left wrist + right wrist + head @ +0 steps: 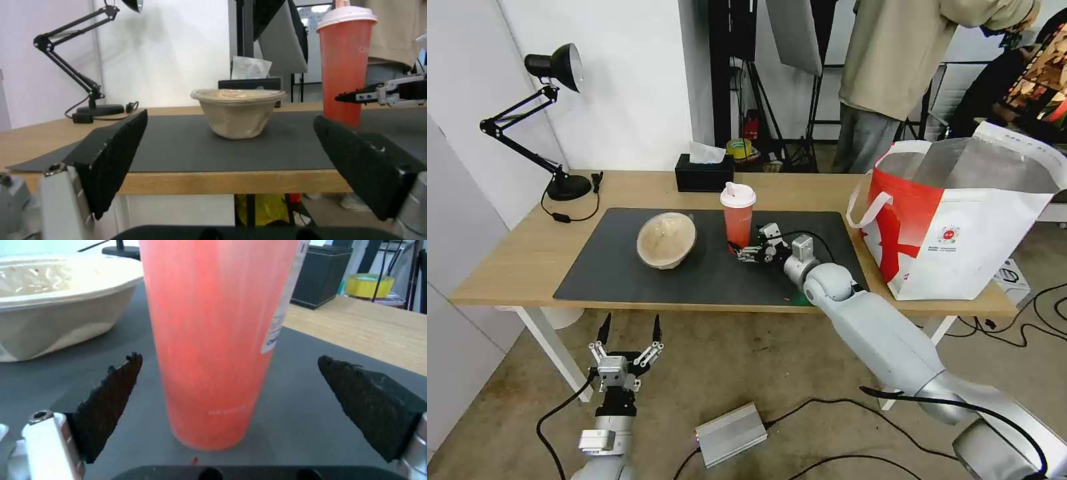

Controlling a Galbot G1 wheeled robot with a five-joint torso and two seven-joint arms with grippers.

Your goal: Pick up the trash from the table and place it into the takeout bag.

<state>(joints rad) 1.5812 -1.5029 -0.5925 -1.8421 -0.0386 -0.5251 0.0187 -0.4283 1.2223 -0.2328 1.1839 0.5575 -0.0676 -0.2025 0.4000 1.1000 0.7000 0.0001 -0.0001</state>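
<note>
Reaching with my right gripper (pixel 746 250), fingers spread, not touching the red cup (pixel 738 215) standing between them.
My left gripper (pixel 629 332) hangs open in front of the table (pixel 507 267), facing the beige bowl (pixel 666 239).

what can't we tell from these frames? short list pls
- Inside of the takeout bag: head view shows just the foil lining near its rim; its walls hide the contents.
- Label on the red cup: right wrist view, print too blurred to read.
- Cup top: cut off by the right wrist view's upper edge.
</note>
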